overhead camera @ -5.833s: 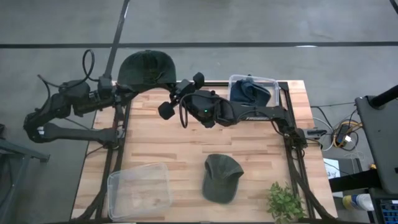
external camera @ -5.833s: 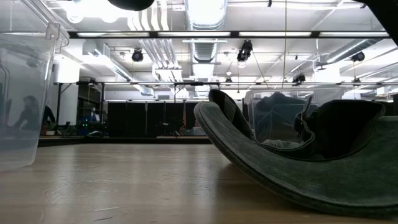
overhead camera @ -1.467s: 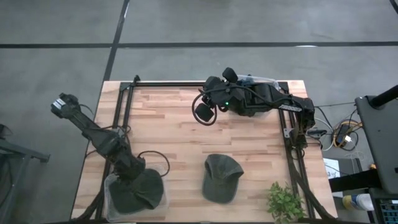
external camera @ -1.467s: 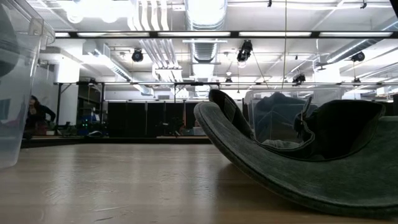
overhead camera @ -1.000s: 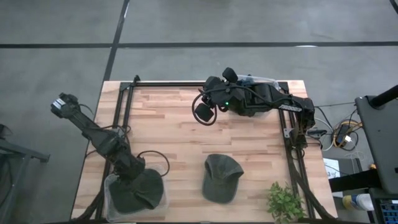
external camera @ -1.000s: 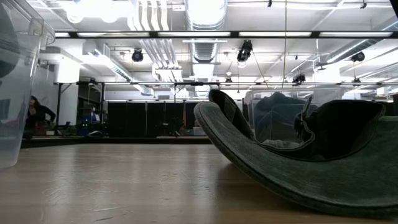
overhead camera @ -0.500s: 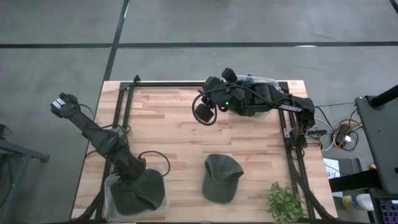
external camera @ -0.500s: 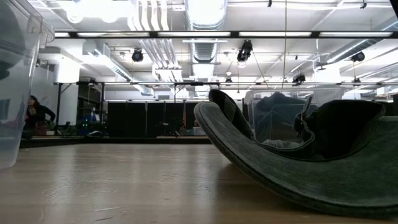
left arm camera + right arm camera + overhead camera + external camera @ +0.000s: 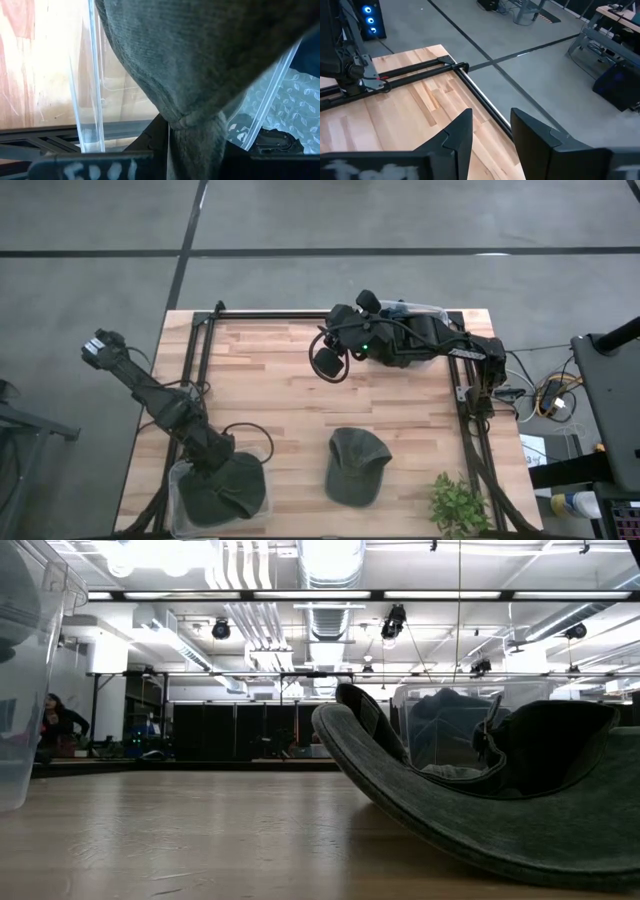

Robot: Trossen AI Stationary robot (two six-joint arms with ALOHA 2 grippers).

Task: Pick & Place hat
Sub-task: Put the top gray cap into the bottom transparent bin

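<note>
My left gripper (image 9: pixel 213 468) is shut on a dark green hat (image 9: pixel 226 488), which sits inside the clear bin (image 9: pixel 176 480) at the table's near left. In the left wrist view the hat's cloth (image 9: pixel 200 55) fills the picture, with the bin wall (image 9: pixel 85 80) beside it. A second green hat (image 9: pixel 355 466) lies on the table near the front middle, and looms large in the low view (image 9: pixel 480 800). My right gripper (image 9: pixel 326 361) hovers open over the far middle of the table, its fingers (image 9: pixel 460 135) holding nothing. My left gripper pinches a bunched fold of the hat's cloth (image 9: pixel 194 127) between its two fingers, coming from above and slanting toward the near edge. The hat spreads out beyond the fingers inside the bin. Whether it rests on the bin's floor I cannot tell.
A clear bin (image 9: pixel 440 313) at the far right holds a blue hat (image 9: pixel 400 328). A small green plant (image 9: pixel 458 505) stands at the near right corner. Black rails (image 9: pixel 200 370) run along the table's sides. Bare wood (image 9: pixel 280 410) lies between the arms.
</note>
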